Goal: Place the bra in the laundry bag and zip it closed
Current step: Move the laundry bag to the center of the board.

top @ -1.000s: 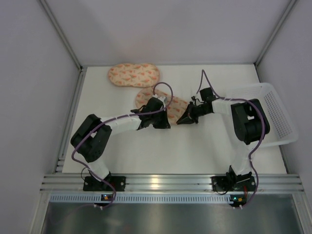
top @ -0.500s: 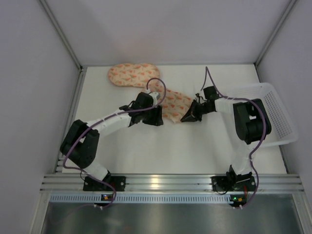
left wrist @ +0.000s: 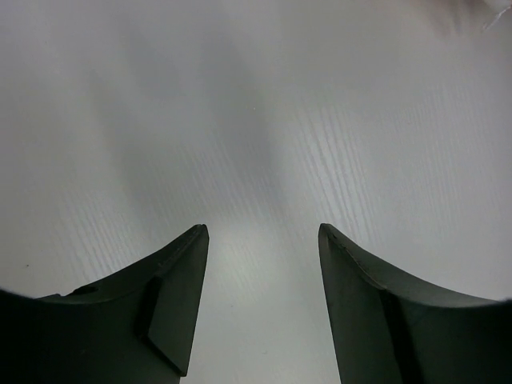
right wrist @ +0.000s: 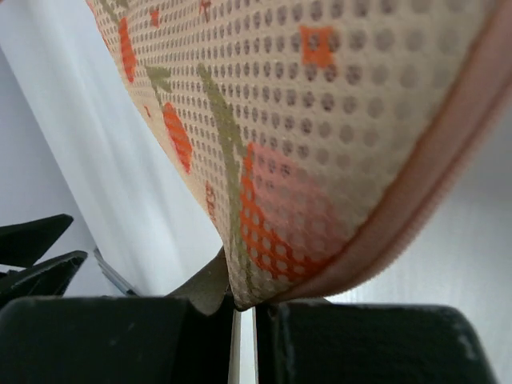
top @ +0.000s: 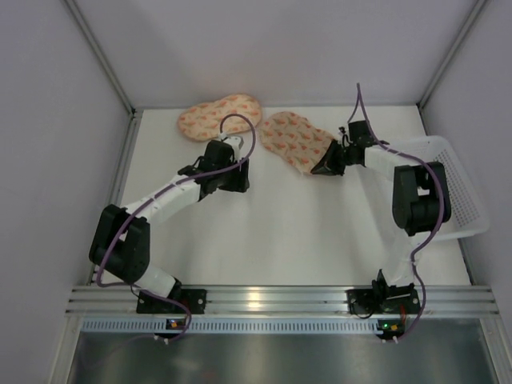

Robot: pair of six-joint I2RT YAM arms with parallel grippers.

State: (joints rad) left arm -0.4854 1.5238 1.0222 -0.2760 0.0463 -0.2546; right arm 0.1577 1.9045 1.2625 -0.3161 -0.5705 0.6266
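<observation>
The right gripper (top: 325,162) is pinching the laundry bag (top: 292,141) by its right-hand seam, jaws pressed together on the piping. The left gripper (left wrist: 262,234) is hanging spread over the bare table (left wrist: 256,96), holding nothing. The bra is not showing (perhaps inside; I cannot tell). The bag is probably being set down, so it should go down flat, apart from the twin pouch (top: 220,117), before the grip is released.

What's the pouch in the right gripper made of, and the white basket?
The laundry bag looks like soft, matte mesh fabric: rows of tiny holes, printed orange pattern, smooth pink piped edge. The basket is probably rigid white plastic, with perforated walls.
</observation>
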